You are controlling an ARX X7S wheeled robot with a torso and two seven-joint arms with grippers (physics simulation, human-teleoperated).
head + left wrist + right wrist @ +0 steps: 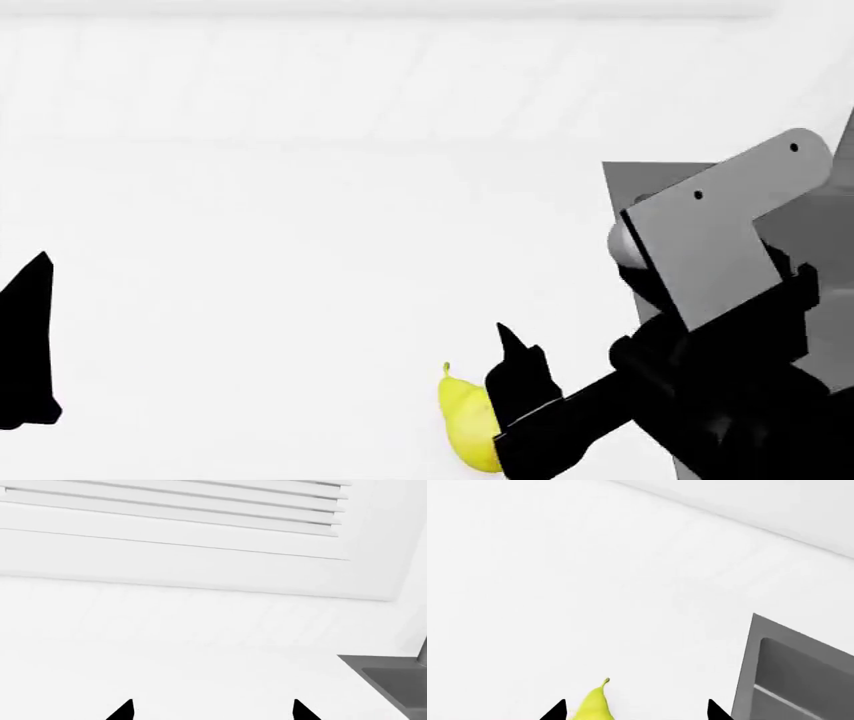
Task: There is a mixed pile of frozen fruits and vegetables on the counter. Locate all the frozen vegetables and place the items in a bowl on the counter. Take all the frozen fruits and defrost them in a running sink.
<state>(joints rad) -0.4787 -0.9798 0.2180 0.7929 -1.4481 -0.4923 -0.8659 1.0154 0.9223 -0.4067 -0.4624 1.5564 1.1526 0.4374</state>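
One pear (467, 425) is in sight, the only fruit I can find. In the head view it lies on the white counter (267, 300) at the bottom edge, right of centre, stem (447, 368) pointing toward the top of the frame. Its right flank is covered by the black finger (518, 375) of my right gripper (635, 711), so I cannot tell from there whether they touch.

Right wrist view: two black fingertips show at the bottom edge, spread wide. The pear sits between them, close against the tip (555, 710) at lower left and well apart from the other. Jaws are not closed on it. The sink (800, 675) shows as a dark grey basin in the lower right corner of that frame.

Head view: the right arm's grey plate (721, 230) and black links fill the right side, covering most of the sink behind them.

Left gripper (213, 711): in its wrist view two black tips sit wide apart at the bottom edge with bare counter between them, holding nothing. A white slatted panel (173, 510) fills the top of that frame; a grey sink corner shows at lower right. In the head view only a black finger (30, 345) shows at the left edge.

Bowl not seen in any view.
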